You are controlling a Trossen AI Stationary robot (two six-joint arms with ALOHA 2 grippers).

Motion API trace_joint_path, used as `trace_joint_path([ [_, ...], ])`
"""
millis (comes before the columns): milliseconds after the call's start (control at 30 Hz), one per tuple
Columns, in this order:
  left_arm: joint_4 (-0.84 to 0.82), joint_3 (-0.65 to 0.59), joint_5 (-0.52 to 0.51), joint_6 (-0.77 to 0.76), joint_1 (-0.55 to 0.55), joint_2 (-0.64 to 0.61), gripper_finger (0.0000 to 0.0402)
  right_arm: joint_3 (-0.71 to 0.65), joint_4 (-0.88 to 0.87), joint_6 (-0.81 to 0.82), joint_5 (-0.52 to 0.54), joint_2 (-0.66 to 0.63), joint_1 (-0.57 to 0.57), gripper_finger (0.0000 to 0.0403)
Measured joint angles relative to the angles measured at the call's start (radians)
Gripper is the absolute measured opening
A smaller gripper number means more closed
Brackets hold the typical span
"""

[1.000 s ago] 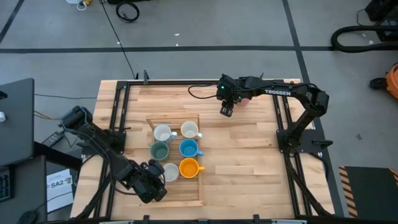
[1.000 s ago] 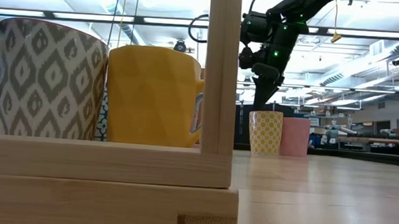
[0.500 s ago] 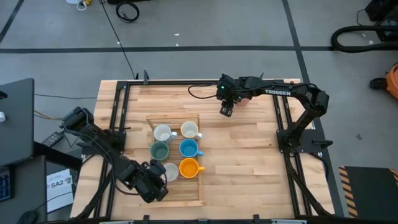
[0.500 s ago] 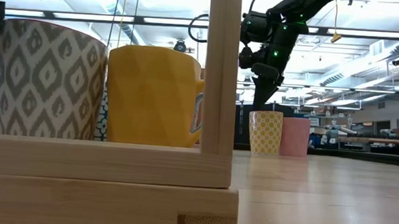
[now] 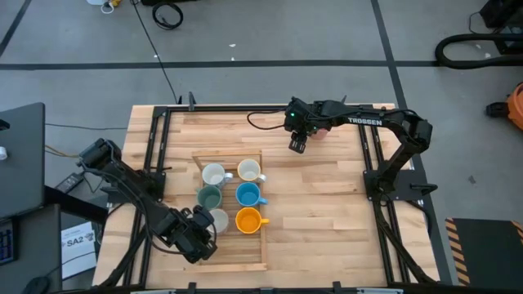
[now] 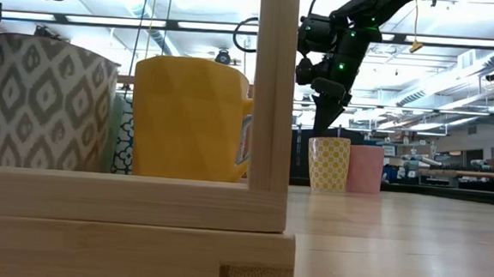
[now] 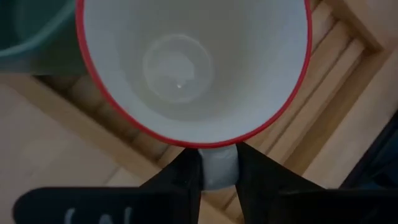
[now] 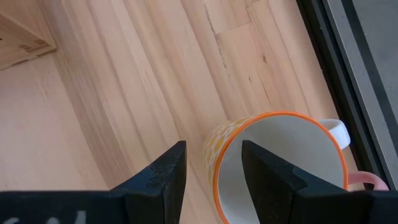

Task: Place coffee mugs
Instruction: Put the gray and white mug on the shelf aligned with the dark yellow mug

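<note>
— What's the left hand (image 7: 211, 171) doing at the near end of the wooden tray (image 5: 263, 208)?

— Clamped on the red-rimmed mug (image 7: 193, 62), by its handle I think, so the cup stays upright beside the orange mug (image 5: 248, 220).

— And the right hand (image 8: 211, 163)?

— Beyond the tray, fingers spread astride the yellow-patterned mug (image 8: 280, 165)'s rim, not yet gripping.

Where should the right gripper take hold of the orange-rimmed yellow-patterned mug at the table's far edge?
Probably the near rim wall of the yellow-patterned mug, from above. It stands upright, mouth open, and the right gripper, open, already straddles that wall. The handle points away, beside the pink mug, so it looks awkward.
</note>
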Motion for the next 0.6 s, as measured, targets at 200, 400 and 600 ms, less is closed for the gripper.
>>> trace_joint_path([
  [200,-0.046,0.000,0.023,0.019,0.000,-0.034,0.0082,0.000,0.000,0.000,0.000,0.000,0.000,0.0160],
  [400,-0.044,-0.001,0.029,0.131,0.000,-0.034,0.0096,0.000,0.000,0.000,0.000,0.000,0.000,0.0160],
  [600,-0.044,-0.001,0.028,0.264,0.011,-0.034,0.0099,0.000,0.000,0.000,0.000,0.000,0.000,0.0160],
])
